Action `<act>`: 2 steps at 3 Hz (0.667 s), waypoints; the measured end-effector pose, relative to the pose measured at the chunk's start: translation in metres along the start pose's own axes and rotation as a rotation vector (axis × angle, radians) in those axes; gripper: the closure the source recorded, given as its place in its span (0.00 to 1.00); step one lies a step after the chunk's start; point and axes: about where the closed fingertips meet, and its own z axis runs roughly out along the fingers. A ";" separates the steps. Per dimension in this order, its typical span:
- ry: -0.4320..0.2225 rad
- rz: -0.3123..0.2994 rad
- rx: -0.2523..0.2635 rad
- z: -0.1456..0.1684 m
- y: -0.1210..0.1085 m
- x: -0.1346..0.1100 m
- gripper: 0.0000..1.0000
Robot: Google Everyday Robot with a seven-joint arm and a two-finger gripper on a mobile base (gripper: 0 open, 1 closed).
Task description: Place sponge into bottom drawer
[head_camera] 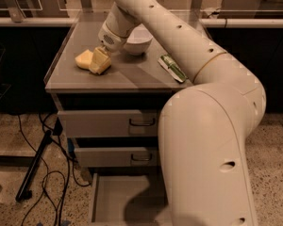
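The pale yellow sponge point(84, 59) lies on the grey cabinet top point(132, 79), near its left side. My gripper point(100, 61) is down on the sponge's right end, touching the cabinet top or just above it. The white arm reaches in from the lower right and hides part of the cabinet. The bottom drawer point(108, 194) is pulled open below, a shallow grey tray with a bare floor; its right part is hidden behind the arm.
A white bowl point(137, 40) stands just right of the gripper. A green packet point(172, 68) lies at the top's right side. Two upper drawers point(104, 124) with dark handles are shut. Black cables and a stand leg point(35, 171) lie on the floor at left.
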 end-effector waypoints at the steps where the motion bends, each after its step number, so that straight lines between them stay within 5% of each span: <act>1: 0.000 0.000 0.000 0.000 0.000 0.000 0.72; 2: 0.000 0.000 0.000 0.000 0.000 0.000 0.96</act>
